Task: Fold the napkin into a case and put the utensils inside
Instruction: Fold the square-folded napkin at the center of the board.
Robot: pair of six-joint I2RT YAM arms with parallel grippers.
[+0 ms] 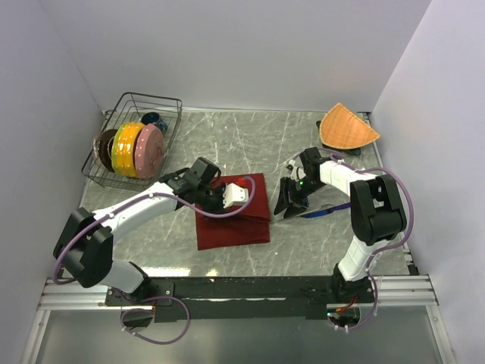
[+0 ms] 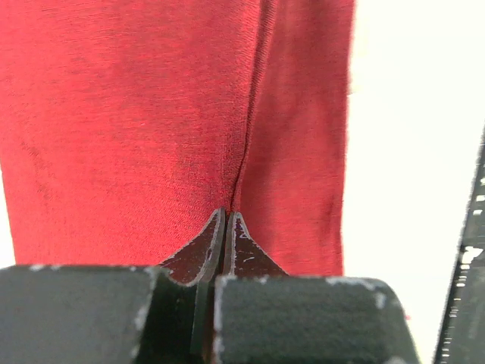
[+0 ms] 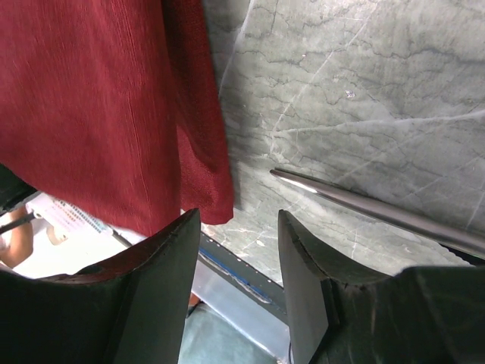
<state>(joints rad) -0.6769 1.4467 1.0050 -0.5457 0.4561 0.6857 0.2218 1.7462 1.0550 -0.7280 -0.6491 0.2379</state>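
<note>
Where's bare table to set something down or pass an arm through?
Widest bare table: back middle, between the dish rack and the orange mat, behind the napkin. A narrower strip lies between the napkin and the front rail. Crowded: right of the napkin, where the right pincer hangs by the knife; the left pincer is shut on the napkin.
</note>
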